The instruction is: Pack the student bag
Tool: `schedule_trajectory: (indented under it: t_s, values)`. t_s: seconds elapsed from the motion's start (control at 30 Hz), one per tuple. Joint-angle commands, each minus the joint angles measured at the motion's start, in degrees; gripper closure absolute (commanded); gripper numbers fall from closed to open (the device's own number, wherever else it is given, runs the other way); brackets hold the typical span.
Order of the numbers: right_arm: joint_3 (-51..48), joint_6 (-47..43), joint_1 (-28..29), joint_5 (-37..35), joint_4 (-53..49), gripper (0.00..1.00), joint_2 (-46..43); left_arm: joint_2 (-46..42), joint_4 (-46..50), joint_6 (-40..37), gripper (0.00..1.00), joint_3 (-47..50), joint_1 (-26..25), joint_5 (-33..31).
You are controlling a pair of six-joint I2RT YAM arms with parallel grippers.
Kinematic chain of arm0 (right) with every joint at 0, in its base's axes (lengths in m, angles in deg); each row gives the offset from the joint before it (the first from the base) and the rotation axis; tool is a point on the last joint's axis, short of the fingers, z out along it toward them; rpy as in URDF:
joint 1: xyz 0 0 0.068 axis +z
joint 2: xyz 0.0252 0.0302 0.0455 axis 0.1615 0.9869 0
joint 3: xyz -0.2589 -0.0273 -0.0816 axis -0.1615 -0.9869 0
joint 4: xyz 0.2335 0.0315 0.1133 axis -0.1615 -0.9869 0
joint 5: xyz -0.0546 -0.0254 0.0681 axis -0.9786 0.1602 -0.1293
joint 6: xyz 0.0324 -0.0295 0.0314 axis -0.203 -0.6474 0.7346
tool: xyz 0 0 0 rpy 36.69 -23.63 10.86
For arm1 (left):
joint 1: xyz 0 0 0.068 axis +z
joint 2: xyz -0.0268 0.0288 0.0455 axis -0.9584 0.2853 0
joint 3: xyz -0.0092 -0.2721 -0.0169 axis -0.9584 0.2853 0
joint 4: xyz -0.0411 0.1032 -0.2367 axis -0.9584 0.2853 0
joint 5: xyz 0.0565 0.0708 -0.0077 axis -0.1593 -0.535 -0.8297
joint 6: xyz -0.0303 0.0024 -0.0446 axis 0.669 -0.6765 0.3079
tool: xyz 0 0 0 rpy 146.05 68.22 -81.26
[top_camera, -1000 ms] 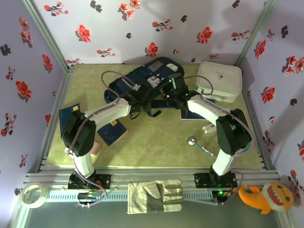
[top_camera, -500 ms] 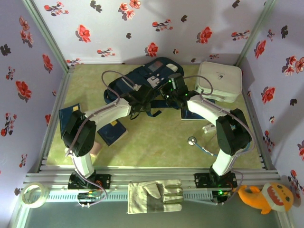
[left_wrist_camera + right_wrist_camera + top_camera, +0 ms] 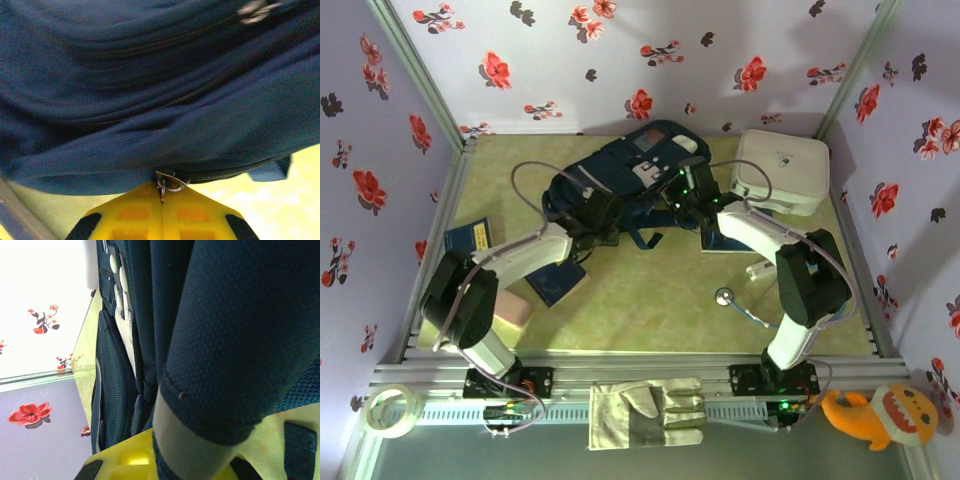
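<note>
Green counter, flowered walls on three sides. The student bag lies flat at the far middle of the counter and is the biggest thing on it. Its long axis runs diagonally from near-left to far-right, with the grey panel and white patches facing up toward the far-right end and the dark straps spilling off the near long side. Can't see what is in the bag. In the left wrist view the zip line runs across the navy fabric.

White zip case sits at far right, just beside the bag. It is shut, with a small mark on the lid too small to read.

Left claw is closed, its yellow tips pinching the bag's metal zip pull at the bag's near-left edge. Right claw is clamped on a padded navy strap with a white band at the bag's right side.

Work glove lies on the front rail, with an orange plush at front right. Two blue books are on the left: one near the wall with a yellow label that is unreadable, the other by the left arm. A pink block lies near the left arm's base. Tape roll is at front left. A small round metal piece on a cord lies right of centre.
</note>
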Motion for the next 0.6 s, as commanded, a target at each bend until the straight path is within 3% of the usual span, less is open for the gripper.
schedule_trajectory:
  t_s: [0.0,0.2,0.47,0.57]
  values:
    - [0.58,-3.19,-2.11,-3.70,2.12,0.95,-0.72,-4.05,-3.27,-3.77,1.00,4.52,3.25,2.36]
    - [5.25,-8.27,-3.26,-0.88,2.19,0.95,3.85,-6.57,-4.44,-6.62,1.00,5.85,6.23,5.46]
    - [19.45,-17.39,-6.24,10.17,2.12,0.90,14.41,-6.51,-0.10,-12.24,1.00,-3.48,5.41,14.57]
    - [22.93,-20.30,-7.11,9.79,-1.08,0.78,15.83,-5.23,2.64,-13.40,1.00,-7.80,4.00,17.95]
